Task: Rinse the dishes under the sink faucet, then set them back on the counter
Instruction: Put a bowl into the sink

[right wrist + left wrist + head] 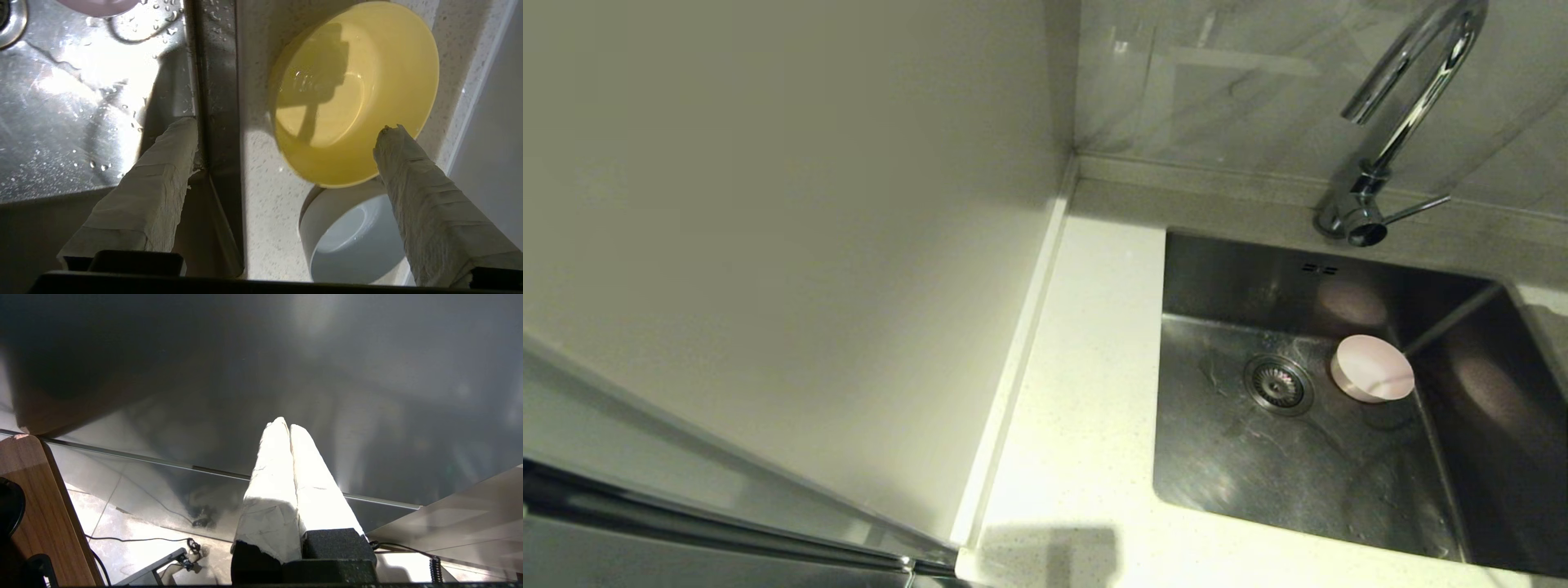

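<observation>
Counter (261,212): yellow-green bowl (351,94) between hand (286,130) fingers.

Head view: faucet (1409,106) arch cut by top edge; sink (1307,482) cut at right. Neither arm visible there.

Right wrist view: pink bowl (98,5) clipped by top edge, drain (10,20) by the corner; blue-white bowl (351,237) partly hidden under yellow bowl (355,94).

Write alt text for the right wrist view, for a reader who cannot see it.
The open right gripper hangs above a yellow bowl standing on the speckled white counter, one finger over the bowl's rim and the other over the edge of the sink. A pale blue-white bowl sits beside the yellow one, partly beneath its rim. Water drops dot the steel basin.
</observation>
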{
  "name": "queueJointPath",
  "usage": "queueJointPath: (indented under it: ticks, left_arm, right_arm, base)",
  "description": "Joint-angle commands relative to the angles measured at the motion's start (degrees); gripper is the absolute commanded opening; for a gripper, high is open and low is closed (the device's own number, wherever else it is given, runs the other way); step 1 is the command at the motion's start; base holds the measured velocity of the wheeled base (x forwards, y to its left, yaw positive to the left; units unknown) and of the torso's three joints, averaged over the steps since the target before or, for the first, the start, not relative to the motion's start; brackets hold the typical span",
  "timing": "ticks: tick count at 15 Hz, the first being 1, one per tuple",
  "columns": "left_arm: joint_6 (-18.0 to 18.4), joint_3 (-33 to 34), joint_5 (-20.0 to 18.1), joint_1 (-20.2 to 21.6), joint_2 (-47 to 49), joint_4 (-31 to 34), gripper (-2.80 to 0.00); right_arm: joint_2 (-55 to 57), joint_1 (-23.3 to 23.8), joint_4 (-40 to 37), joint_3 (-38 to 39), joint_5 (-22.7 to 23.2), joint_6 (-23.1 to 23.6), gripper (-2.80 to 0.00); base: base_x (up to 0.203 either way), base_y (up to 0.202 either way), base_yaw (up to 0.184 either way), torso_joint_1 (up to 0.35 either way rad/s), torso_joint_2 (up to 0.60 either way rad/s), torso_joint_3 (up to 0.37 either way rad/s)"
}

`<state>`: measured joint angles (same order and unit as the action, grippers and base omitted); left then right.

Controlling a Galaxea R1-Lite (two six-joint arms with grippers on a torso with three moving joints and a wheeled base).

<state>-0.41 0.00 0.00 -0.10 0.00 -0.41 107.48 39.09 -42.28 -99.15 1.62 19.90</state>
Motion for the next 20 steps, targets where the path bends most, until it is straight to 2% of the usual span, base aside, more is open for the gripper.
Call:
queueJointPath:
  ticks: [1, 4, 13, 14, 20]
  left_arm:
    - [-0.02, 0.18, 0.00, 0.01, 0.00, -0.02, -2.80]
    - [-0.02, 0.18, 0.00, 0.01, 0.00, -0.02, -2.80]
    - [-0.02, 0.18, 0.00, 0.01, 0.00, -0.02, -2.80]
    - [-0.02, 0.18, 0.00, 0.01, 0.00, -0.02, -2.80]
    - [-0.02, 0.09, 0.00, 0.01, 0.00, -0.02, -2.80]
  right_arm:
    - [4.41, 0.20, -0.26, -2.78, 0.05, 0.08, 0.00]
    - [8.13, 0.20, -0.26, -5.57, -2.98, -1.90, 0.00]
    - [10.29, 0.20, -0.26, -5.34, -3.29, -2.03, 0.00]
    - [10.29, 0.20, -0.26, -5.37, -3.28, -1.97, -2.80]
    - [10.00, 0.11, -0.26, -5.00, -3.29, -1.97, -2.80]
  base:
    - [0.000, 0.000, 0.000, 0.000, 0.00, 0.000]
    - [0.000, 0.000, 0.000, 0.000, 0.00, 0.000]
    - [0.000, 0.000, 0.000, 0.000, 0.00, 0.000]
    - [0.000, 0.000, 0.000, 0.000, 0.00, 0.000]
    - [0.000, 0.000, 0.000, 0.000, 0.00, 0.000]
